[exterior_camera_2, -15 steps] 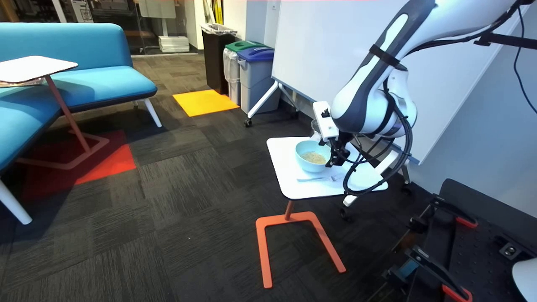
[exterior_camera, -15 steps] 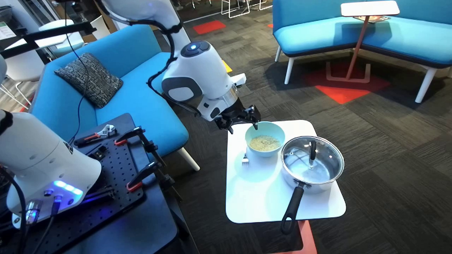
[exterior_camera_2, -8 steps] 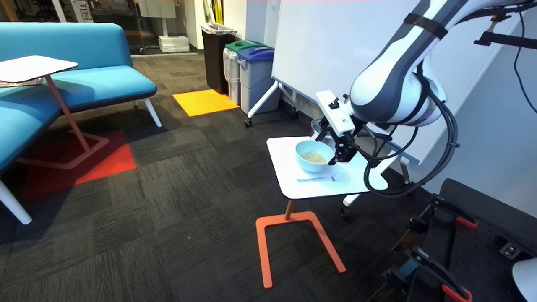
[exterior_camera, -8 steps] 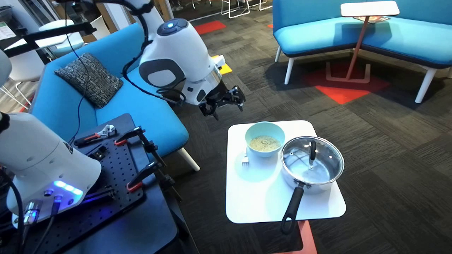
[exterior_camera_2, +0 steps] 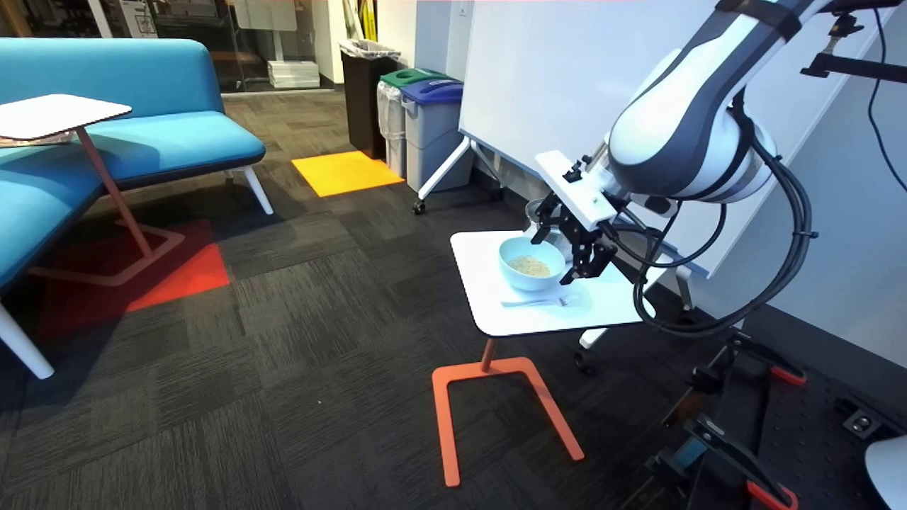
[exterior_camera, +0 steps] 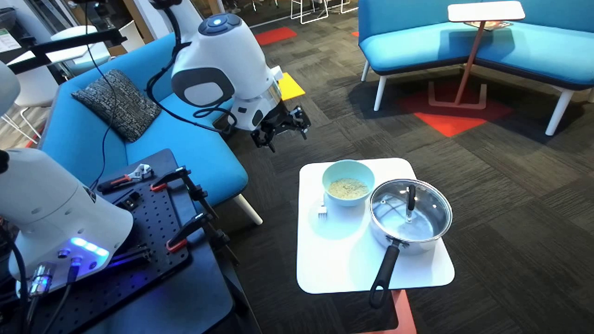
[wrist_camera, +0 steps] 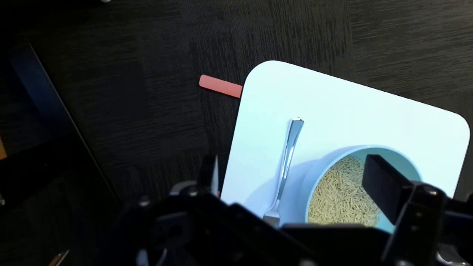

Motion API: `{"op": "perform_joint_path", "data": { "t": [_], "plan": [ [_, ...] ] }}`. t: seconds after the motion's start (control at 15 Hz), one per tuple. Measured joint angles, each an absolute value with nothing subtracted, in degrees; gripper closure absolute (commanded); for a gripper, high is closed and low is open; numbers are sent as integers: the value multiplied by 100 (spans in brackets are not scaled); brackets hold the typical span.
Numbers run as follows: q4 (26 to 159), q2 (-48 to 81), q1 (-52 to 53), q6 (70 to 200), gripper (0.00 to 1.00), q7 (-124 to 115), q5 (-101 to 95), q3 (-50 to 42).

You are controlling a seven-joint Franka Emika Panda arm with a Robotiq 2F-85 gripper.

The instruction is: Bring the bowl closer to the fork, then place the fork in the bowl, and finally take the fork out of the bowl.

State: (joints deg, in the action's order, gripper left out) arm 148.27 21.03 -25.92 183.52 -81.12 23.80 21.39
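A pale blue bowl (exterior_camera: 348, 170) holding rice-like grains sits on the small white table in both exterior views. Close beside it on the tabletop lies the fork (exterior_camera_2: 533, 302), outside the bowl. In the wrist view the fork (wrist_camera: 288, 164) runs along the left of the bowl (wrist_camera: 403, 167), its tine end partly covered by the gripper's body. My gripper (exterior_camera: 288, 142) hangs in the air off the table's edge, above bowl height and apart from both. Its fingers (wrist_camera: 384, 181) stand wide apart, holding nothing.
A lidded metal pan (exterior_camera: 410, 218) stands close against the bowl's side, its black handle (exterior_camera: 386, 273) reaching past the edge of the white table (exterior_camera: 332, 260). A blue sofa (exterior_camera: 185, 153) is below the arm. Clamps (exterior_camera: 188, 229) rise from the robot's dark bench.
The arm has pulled back and up from the bowl, off the table's edge, with the gripper staying open. Bowl, fork and pan have kept their places.
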Motion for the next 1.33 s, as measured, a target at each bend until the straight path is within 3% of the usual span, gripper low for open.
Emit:
{"op": "perform_joint_path", "data": {
  "t": [0.8,1.33],
  "plan": [
    [13742,3692,-109,18521,0,-8115,2364,194],
    [12523,4436,114,17686,0,-7328,2190,-363]
  ]
}}
